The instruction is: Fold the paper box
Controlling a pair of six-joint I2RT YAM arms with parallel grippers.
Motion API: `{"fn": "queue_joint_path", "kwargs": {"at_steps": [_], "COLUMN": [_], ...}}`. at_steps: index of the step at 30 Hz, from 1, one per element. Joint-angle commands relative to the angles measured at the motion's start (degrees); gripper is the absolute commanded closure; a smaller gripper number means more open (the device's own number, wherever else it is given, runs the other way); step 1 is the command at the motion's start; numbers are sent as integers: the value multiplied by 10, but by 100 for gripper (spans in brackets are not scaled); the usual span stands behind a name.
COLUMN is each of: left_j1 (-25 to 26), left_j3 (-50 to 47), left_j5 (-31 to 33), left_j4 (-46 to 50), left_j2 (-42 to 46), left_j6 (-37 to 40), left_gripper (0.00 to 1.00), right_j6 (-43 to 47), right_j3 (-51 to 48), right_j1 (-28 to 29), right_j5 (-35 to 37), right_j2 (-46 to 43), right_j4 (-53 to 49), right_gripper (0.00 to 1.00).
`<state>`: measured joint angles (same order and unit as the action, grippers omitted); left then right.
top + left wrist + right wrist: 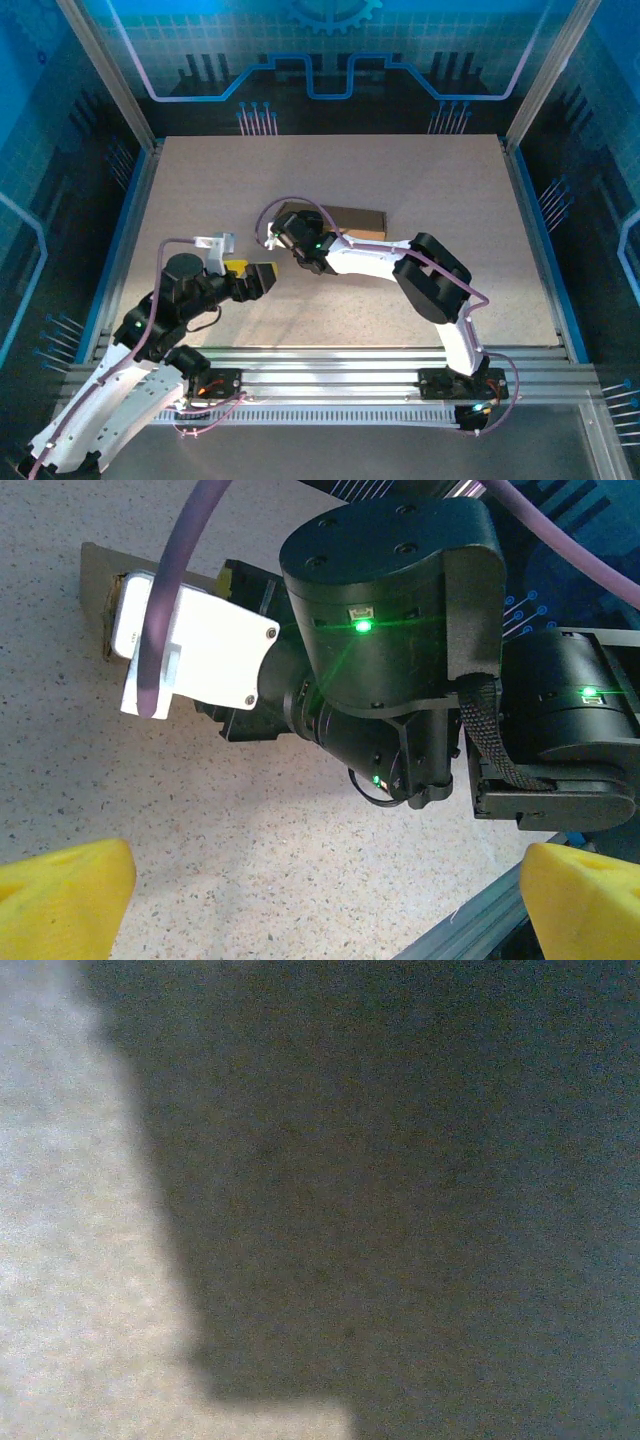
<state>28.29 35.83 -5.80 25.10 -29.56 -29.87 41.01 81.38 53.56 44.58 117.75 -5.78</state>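
As two arms leaned over the speckled table (430,180), the right arm (420,270) stretched left across the middle and the left arm (150,320) bent in from the near left corner. The box (350,220), plain brown cardboard, lay flat near the table's centre, its long side running left to right and its left end covered by the right arm's wrist. The right gripper (288,234) sat over that end, touching it or just above it; whether its jaws were wide, narrow or closed on the cardboard could not be told. The right wrist view caught a dark, blurred surface (400,1190) very close, beside a pale strip of table. The left gripper (255,274) hung just beside the right wrist, near the box but apart from it, jaws spread wide and holding nothing. From the left wrist, its yellow fingertips (65,895) framed the right arm's white camera (200,645) and a sliver of box behind it.
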Motion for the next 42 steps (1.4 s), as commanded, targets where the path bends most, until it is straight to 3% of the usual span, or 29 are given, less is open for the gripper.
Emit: {"fn": "queue_joint_path", "kwargs": {"at_steps": [1, 8, 21, 30, 42], "left_j1": [-4, -4, -4, -4, -4], "left_j3": [12, 9, 8, 8, 9], "left_j5": [0, 0, -4, -9, -18], "left_j4": [5, 2, 2, -1, -11], "left_j2": [-2, -2, -8, -14, -38], "left_j6": [8, 8, 9, 7, -1], "left_gripper": [1, 1, 1, 1, 1], "right_j6": [-14, -69, -153, -193, -258], "right_j3": [16, 42, 108, 137, 132], "right_j1": [-5, -12, -46, -74, -104], "right_j5": [-32, -93, -225, -292, -367], "right_j2": [10, -1, -2, -5, -33], "right_j4": [-10, -86, -222, -264, -274], "right_gripper": [43, 33, 26, 11, 3]}}
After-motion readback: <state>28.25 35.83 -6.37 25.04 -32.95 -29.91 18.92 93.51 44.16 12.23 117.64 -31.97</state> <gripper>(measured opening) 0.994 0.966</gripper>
